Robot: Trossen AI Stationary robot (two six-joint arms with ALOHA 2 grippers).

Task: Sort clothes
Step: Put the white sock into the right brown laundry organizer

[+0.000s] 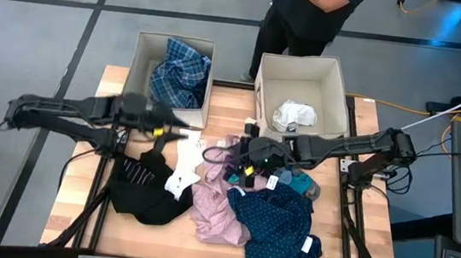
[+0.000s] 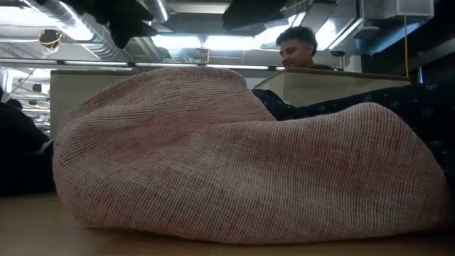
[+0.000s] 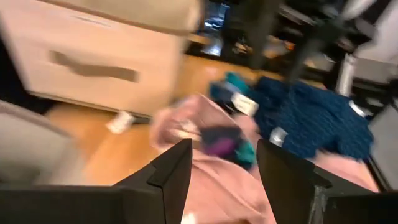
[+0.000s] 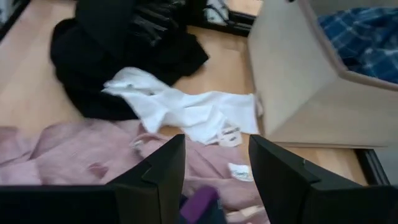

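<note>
We hold both end effectors, left and right, open and empty above the pink shirt, picking what to sort.

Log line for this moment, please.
left gripper open, empty, by plaid-shirt bin | right gripper open, empty, over pink garment

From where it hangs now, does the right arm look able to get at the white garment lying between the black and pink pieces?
Probably yes. The right gripper hangs with fingers open over the pink garment, and the white garment lies uncovered just ahead of it, with nothing in between.
</note>
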